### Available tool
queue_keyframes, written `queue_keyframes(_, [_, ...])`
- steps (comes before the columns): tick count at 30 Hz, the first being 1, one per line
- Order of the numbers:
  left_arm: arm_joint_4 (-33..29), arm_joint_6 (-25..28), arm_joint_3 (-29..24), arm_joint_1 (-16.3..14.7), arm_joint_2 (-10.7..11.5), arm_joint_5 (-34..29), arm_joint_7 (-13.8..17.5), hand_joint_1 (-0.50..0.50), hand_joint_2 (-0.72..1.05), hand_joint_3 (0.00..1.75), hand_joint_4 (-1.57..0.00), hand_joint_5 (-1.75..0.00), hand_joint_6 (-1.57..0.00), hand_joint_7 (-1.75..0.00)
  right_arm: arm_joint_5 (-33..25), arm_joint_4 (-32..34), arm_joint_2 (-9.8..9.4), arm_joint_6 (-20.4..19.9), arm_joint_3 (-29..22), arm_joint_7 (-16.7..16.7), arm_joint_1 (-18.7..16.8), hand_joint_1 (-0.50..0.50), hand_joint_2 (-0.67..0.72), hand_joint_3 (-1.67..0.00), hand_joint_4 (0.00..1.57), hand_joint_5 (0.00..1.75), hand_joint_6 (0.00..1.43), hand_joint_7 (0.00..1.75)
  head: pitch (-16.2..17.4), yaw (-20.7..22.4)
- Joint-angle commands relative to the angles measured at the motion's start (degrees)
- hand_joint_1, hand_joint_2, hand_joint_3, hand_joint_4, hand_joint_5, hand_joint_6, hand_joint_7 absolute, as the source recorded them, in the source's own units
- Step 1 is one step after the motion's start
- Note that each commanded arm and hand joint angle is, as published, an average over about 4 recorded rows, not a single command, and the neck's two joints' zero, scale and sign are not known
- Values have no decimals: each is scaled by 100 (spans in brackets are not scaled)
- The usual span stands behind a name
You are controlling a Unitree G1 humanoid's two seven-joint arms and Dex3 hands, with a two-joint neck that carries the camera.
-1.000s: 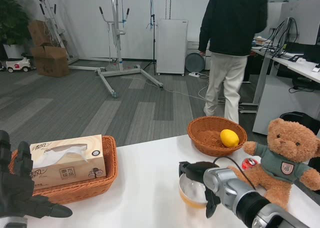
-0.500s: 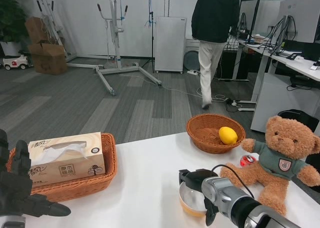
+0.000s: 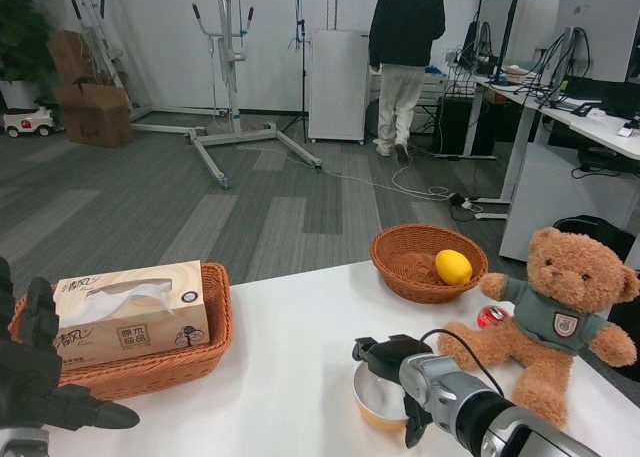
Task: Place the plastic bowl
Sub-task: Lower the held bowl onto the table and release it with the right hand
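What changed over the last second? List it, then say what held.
The person walked away to the back of the room. The right hand keeps its hold on the plastic bowl, low over the table. The left hand, lemon, teddy bear and tissue box stayed put.

Bare worktop lies open between both sets of fingers. Just beyond the left hand's fingers, the tissue-box basket blocks passage. Just right of the right hand's fingers sits the teddy bear; beyond them stands the lemon basket.
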State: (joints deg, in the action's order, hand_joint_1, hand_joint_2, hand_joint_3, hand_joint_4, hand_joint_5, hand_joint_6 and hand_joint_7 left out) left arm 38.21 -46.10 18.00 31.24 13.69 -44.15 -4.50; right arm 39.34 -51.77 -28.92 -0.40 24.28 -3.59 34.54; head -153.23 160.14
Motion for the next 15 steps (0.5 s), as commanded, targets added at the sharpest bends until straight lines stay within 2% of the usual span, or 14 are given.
queue_keyframes(1, [42, -21, -7, 40, 46, -45, 2, -50, -72, 9, 0, 0, 0, 0, -71, -66, 53, 31, 46, -76, -44, -42, -16, -32, 0, 0, 0, 28, 21, 14])
queue_keyframes(6, [51, -21, -7, 45, 46, -50, 2, -50, -72, 9, 0, 0, 0, 0, -183, -140, 53, 42, 75, -81, -44, -44, -7, -20, 0, 0, 0, 19, 55, 17])
queue_keyframes(9, [66, -21, -7, 51, 46, -50, 2, -50, -72, 9, 0, 0, 0, 0, -236, -169, 53, 48, 104, -85, -44, -46, -2, -16, 0, 0, 0, 7, 101, -1])
queue_keyframes(15, [90, -21, 10, 76, 46, -50, 2, -50, -72, 9, 0, 0, 0, 0, -234, -149, 44, 13, 108, -116, -44, -43, 19, -12, 0, 0, 0, 0, 181, -33])
